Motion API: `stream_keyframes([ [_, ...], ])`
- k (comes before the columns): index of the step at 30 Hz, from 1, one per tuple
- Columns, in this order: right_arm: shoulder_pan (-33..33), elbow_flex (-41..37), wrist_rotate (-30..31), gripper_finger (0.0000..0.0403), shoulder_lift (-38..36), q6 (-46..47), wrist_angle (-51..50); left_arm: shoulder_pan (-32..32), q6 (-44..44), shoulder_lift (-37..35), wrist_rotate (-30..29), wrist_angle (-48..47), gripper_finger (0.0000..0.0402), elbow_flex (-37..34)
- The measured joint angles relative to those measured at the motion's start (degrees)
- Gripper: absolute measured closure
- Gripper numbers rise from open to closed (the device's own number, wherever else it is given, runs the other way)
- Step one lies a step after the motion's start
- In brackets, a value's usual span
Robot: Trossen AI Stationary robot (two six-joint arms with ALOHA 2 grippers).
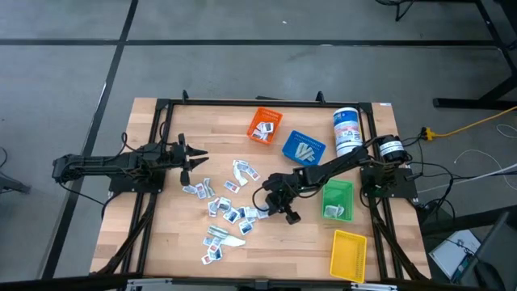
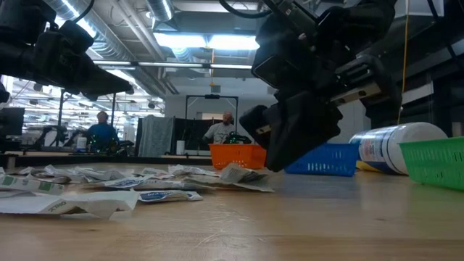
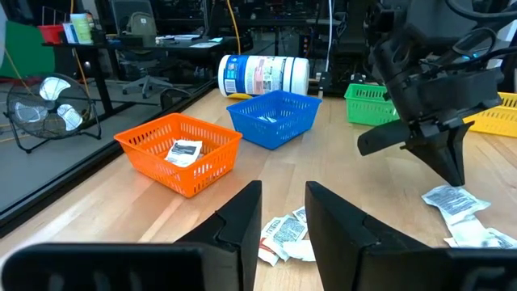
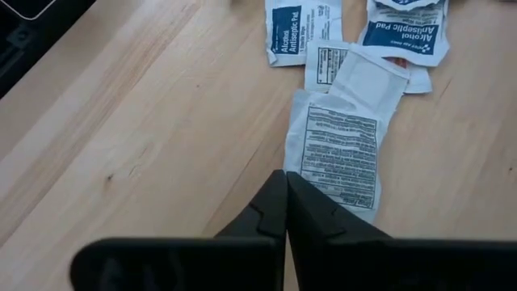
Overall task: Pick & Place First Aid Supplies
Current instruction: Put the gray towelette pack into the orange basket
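My right wrist camera is showing the right gripper closed, empty, above a packet lying lengthwise away from it; the left gripper is idling open.

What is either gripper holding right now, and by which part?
Nothing, it seems. The right gripper is shut just over the packets, with nothing visible between its fingers. The left gripper is open and empty.

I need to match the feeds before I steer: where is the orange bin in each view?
High view: the orange bin sits at the table's far side, left of the blue bin.
Low view: far back at centre, left of the blue bin.
Left wrist view: left of centre, holding a packet.
Right wrist view: not in it.
Shared landmark: the blue bin beside it.
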Motion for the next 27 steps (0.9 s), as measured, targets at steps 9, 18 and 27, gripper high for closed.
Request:
stream_keyframes([
  [9, 0.0, 0.04, 0.02, 0.0394, -0.06, 0.64, 0.6, 0.0, 0.01, 0.0, 0.0, -0.01, 0.031, -0.02],
  [18, 0.0, 0.04, 0.04, 0.0393, -0.08, 1.45, 1.18, 0.0, 0.01, 0.0, 0.0, 0.0, 0.0311, -0.01],
  [27, 0.0, 0.07, 0.04, 0.0393, -0.15, 7.76, 5.3, 0.0, 0.0, -0.01, -0.01, 0.01, 0.0311, -0.02],
])
